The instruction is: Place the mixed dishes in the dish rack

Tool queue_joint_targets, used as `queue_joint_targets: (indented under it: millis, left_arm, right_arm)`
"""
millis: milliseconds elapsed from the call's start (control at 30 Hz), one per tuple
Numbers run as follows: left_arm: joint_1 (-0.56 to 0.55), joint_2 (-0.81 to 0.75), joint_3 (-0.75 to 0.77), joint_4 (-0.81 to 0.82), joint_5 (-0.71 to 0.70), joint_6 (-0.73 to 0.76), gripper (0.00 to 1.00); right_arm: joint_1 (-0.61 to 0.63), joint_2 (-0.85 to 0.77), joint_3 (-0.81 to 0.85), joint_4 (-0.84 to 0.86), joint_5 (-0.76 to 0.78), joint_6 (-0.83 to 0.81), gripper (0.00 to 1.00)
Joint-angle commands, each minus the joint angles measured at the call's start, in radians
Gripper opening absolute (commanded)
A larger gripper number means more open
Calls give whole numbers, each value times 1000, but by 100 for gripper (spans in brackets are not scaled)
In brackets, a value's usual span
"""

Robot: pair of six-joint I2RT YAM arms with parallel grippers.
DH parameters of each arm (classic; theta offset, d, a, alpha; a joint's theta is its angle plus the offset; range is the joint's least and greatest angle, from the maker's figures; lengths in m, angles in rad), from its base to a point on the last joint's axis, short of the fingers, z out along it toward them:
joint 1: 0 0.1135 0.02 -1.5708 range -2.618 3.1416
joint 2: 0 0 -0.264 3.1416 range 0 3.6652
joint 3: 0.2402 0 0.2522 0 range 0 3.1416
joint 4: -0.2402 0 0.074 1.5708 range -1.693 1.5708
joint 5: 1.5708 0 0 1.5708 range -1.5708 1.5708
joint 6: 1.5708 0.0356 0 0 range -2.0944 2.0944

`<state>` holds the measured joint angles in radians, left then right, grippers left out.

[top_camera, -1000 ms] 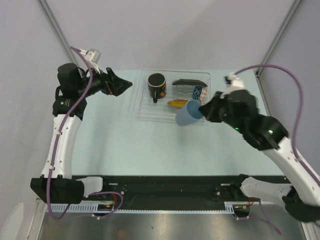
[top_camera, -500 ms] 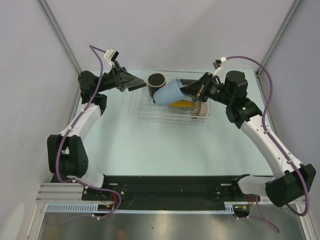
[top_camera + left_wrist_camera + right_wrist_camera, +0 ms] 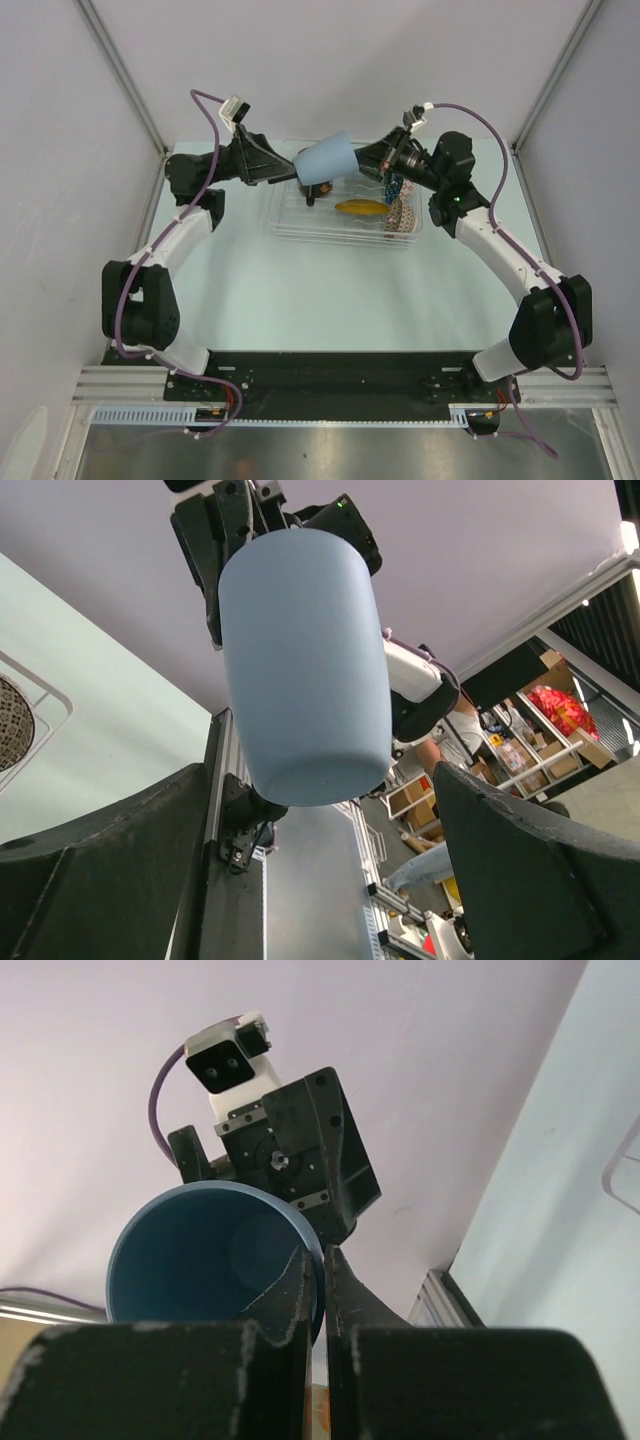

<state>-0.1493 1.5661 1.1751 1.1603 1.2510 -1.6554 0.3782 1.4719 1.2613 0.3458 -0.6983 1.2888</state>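
Note:
The light blue cup [image 3: 325, 160] hangs on its side above the back left of the dish rack [image 3: 285, 225]. My right gripper [image 3: 366, 160] is shut on its rim, one finger inside and one outside [image 3: 322, 1260]. In the right wrist view the cup's [image 3: 200, 1250] inside faces the camera. My left gripper [image 3: 287, 166] is open, and the cup's base [image 3: 305, 670] points at the gap between its wide-spread fingers [image 3: 322, 780]. In the rack lie a yellow plate [image 3: 360, 208], a patterned bowl [image 3: 402, 215] and a blue mosaic bowl [image 3: 395, 187]. A dark cup [image 3: 312, 192] is partly hidden under the blue one.
The rack stands at the back middle of the pale green table [image 3: 300, 290]. Grey walls and slanted frame posts [image 3: 125, 80] close in the back corners. Both arms reach over the rack from either side.
My right arm has carried the cup from the rack's front right up and to the left, above its back left. My left arm has swung right to face the cup.

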Motion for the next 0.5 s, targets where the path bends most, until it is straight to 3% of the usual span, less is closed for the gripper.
queue_joint_targets:
  millis: [0, 467]
  left_arm:
    - [-25, 0, 38, -5, -1, 51, 100]
    - [-65, -4, 69, -125, -13, 146, 100]
  right_arm:
    - [13, 14, 15, 171, -30, 81, 0]
    - [82, 94, 15, 260, -6, 113, 0]
